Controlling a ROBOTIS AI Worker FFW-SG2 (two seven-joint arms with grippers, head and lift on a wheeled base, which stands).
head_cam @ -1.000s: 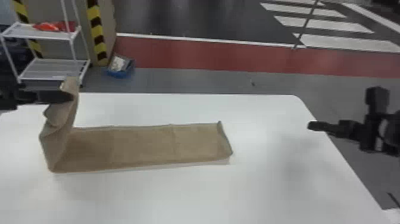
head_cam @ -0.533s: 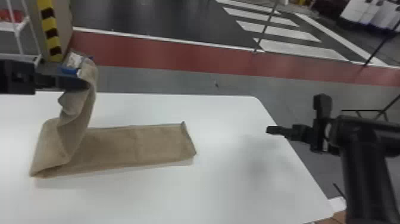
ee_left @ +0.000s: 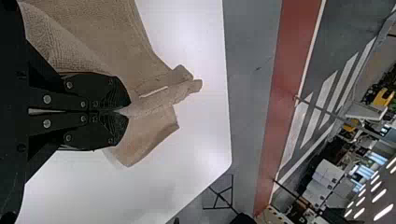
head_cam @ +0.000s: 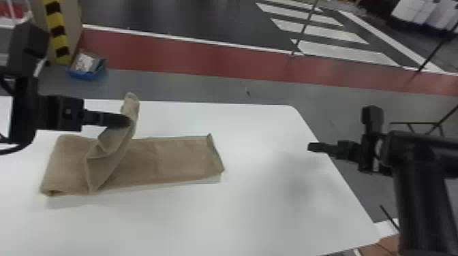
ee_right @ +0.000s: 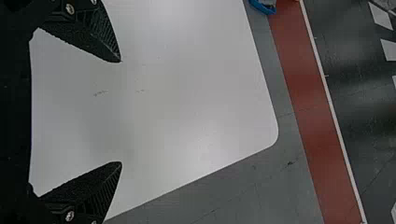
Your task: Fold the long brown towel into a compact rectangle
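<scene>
The white desk bears the towel, flat toward the right, its left part folded and partly raised; the left claw is closed on that raised cloth, the right claw open near the desk's right edge

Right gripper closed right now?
No, the right wrist view shows the right gripper with its two fingers spread wide apart over the white table.
</scene>
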